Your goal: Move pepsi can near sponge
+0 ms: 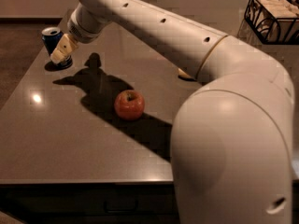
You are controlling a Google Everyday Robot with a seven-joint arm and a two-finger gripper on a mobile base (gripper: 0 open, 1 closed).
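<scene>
**Item:** pepsi can (50,35), one, upright.

**Position:** it stood at the far left of the bench (70,139), near the left edge but well forward of the back edge.

**Gripper:** the gripper (63,51) was at the can's front right side and hid part of its body. From where I stood I could not tell whether it was open or clamped on the can.

**Handling (judged):** thin metal, light, smooth and likely slippery. The walls would dent under a hard squeeze. It looked best held around the mid-body, below the silver rim, and kept upright.

**Destination:** of the sponge (183,73) only a pale sliver showed beneath the arm (154,27). It lay right of centre and well apart from the can.

**Other stock:**
- An apple (129,105) sat mid-bench, nearer the front than a line from can to sponge.
- A wire basket (274,18) stood on the bench at the far right.

**Room (judged):**
- A bare strip of bench ran from can to sponge behind the apple.
- The main hazard was the left edge, where a nudge leftward could send the can over.
</scene>
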